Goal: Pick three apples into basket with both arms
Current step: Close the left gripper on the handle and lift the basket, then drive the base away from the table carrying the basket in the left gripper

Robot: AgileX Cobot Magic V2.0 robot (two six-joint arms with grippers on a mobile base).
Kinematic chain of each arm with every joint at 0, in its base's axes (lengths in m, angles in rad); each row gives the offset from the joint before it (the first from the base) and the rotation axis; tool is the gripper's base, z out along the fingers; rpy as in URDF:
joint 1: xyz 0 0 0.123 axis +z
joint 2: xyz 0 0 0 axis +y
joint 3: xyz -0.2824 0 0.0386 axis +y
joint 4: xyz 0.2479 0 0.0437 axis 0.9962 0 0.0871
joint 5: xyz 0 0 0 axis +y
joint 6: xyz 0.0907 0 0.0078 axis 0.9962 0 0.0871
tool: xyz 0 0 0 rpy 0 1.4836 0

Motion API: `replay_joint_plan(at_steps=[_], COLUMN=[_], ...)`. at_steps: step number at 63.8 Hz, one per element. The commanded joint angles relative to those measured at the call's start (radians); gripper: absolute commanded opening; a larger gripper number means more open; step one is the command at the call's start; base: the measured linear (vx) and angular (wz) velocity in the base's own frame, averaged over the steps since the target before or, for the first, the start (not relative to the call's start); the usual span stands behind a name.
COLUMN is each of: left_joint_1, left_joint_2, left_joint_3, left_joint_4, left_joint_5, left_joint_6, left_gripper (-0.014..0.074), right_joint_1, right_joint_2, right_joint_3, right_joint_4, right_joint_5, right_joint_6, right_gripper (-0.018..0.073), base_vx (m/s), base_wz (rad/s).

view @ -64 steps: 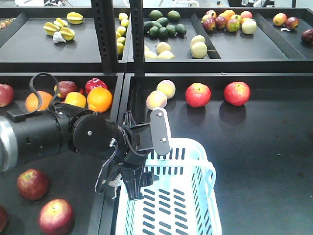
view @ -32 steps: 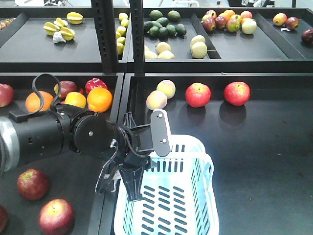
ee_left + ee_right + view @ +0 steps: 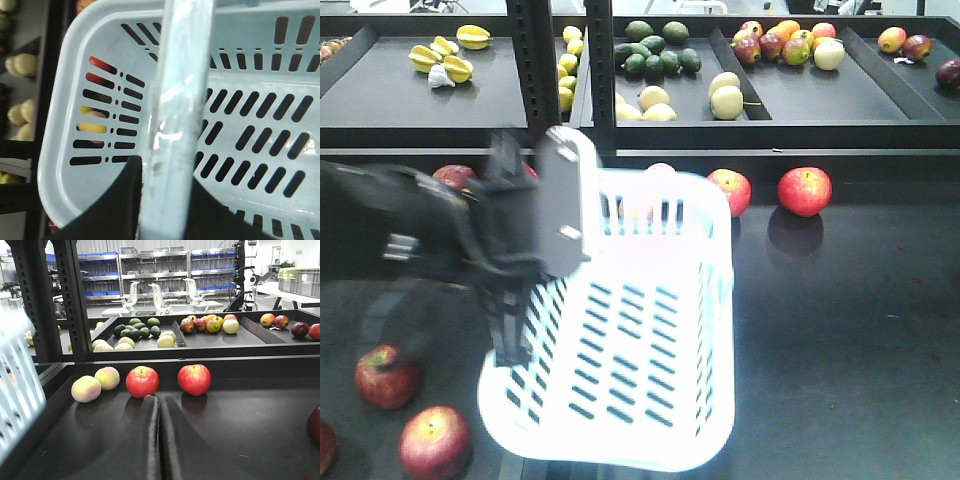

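My left gripper [image 3: 535,250] is shut on the flat handle [image 3: 176,100] of the pale blue basket [image 3: 640,350], which hangs tilted and motion-blurred over the gap between the two lower trays. The basket's inside [image 3: 260,75] holds nothing. Three dark red apples lie at the front left: one [image 3: 386,376], a second [image 3: 433,441], and a third [image 3: 324,445] cut by the frame edge. My right gripper [image 3: 159,399] is shut and empty, low over the right tray, pointing at two bright red apples [image 3: 142,381] [image 3: 194,379]. The basket's edge [image 3: 15,390] shows at the far left of that view.
Two pale peaches [image 3: 86,388] [image 3: 107,377] lie left of the bright red apples. A dark fruit [image 3: 315,424] sits at the right edge. The upper shelf carries avocados [image 3: 658,50], yellow apples [image 3: 725,95] and mixed fruit [image 3: 785,42]. A black rack post [image 3: 532,70] stands behind the basket.
The left arm has lifted the basket by its handle, up and to the left, and it now covers the oranges and peaches. The apples on the trays have not moved.
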Motion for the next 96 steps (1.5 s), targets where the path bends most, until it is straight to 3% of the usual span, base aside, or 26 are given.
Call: replay_joint_plan(at_steps=[1, 31, 96], left_joint_1=[-0.005, -0.005, -0.005], left_joint_2=[-0.129, -0.39, -0.415], left_joint_3=[-0.033, -0.033, -0.031], left_joint_4=[-0.007, -0.007, -0.01], left_joint_5=[-0.056, 0.136, 0.139], left_joint_6=[-0.012, -0.012, -0.012], left_gripper=[-0.0008, -0.0008, -0.0007], right_joint_1=[-0.008, -0.008, -0.008], right_joint_2=[-0.011, -0.011, -0.011], right_joint_3=[0.014, 0.014, 0.014], right_joint_4=[-0.006, -0.006, -0.006], right_joint_5=[-0.079, -0.077, -0.078], right_joint_6=[0.002, 0.002, 0.002], right_gripper=[-0.0009, -0.0009, -0.0009], base_vx=[0.0, 0.0, 0.0], base_wz=[0.0, 0.0, 0.0])
